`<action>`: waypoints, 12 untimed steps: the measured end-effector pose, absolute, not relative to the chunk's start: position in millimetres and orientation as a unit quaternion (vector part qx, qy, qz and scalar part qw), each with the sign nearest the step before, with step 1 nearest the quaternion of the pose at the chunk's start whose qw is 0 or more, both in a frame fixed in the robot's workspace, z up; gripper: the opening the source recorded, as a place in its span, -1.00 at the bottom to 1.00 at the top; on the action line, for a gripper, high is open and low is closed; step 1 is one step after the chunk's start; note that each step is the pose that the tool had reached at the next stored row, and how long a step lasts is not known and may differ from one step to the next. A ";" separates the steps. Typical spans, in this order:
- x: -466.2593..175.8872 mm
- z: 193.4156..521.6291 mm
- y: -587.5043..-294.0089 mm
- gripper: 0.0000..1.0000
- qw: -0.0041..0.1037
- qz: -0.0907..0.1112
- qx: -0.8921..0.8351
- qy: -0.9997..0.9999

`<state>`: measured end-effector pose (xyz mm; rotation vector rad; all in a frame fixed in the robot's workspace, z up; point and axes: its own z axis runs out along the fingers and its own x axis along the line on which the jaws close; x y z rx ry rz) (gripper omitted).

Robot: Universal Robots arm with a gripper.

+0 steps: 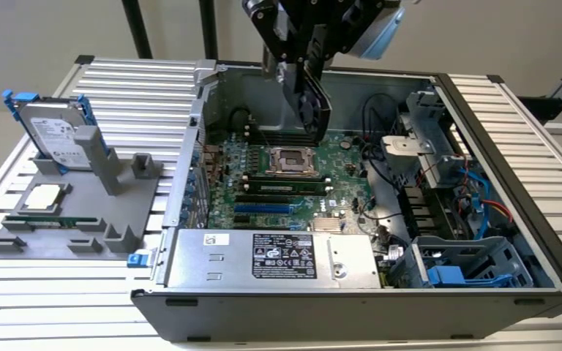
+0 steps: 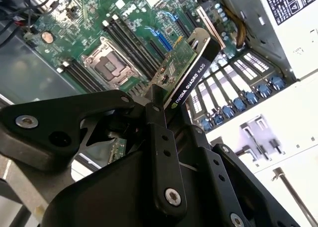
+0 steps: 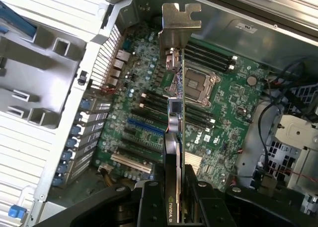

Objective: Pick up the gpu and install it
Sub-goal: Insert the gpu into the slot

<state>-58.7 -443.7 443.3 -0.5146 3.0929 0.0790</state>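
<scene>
My gripper (image 1: 298, 73) hangs over the open computer case (image 1: 515, 183), shut on the gpu (image 1: 312, 108). The card stands on edge above the back part of the green motherboard (image 1: 291, 175), clear of it. In the second wrist view the gpu (image 2: 188, 68) sticks out from between my fingers (image 2: 158, 118), green board on one face and black cooler on the other. In the first wrist view the gpu (image 3: 177, 113) is edge-on, its metal bracket (image 3: 181, 22) at the top of the picture. The blue expansion slot (image 3: 144, 127) lies below, beside the card.
A grey fixture (image 1: 115, 219) at the exterior view's left holds a silver hard drive with blue rails (image 1: 56, 135), a processor (image 1: 45, 197) and a memory stick (image 1: 52, 219). Inside the case are a power supply (image 1: 271, 256), a drive cage (image 1: 467, 267) and loose cables (image 1: 398, 183).
</scene>
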 end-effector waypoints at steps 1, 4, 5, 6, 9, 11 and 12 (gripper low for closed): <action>-58.7 443.3 -443.7 -1.00 0.003 0.025 -0.166 0.986; -58.6 443.4 -443.7 -1.00 0.002 0.025 -0.174 0.985; -58.6 443.4 -443.7 -1.00 0.002 0.025 -0.176 0.984; -58.6 443.4 -443.7 -1.00 0.002 0.025 -0.178 0.984; -58.6 443.3 -443.7 -1.00 0.002 0.025 -0.185 0.982; -58.7 443.3 -443.7 -1.00 0.002 0.025 -0.190 0.982; -58.6 443.3 -443.7 -1.00 0.002 0.025 -0.192 0.981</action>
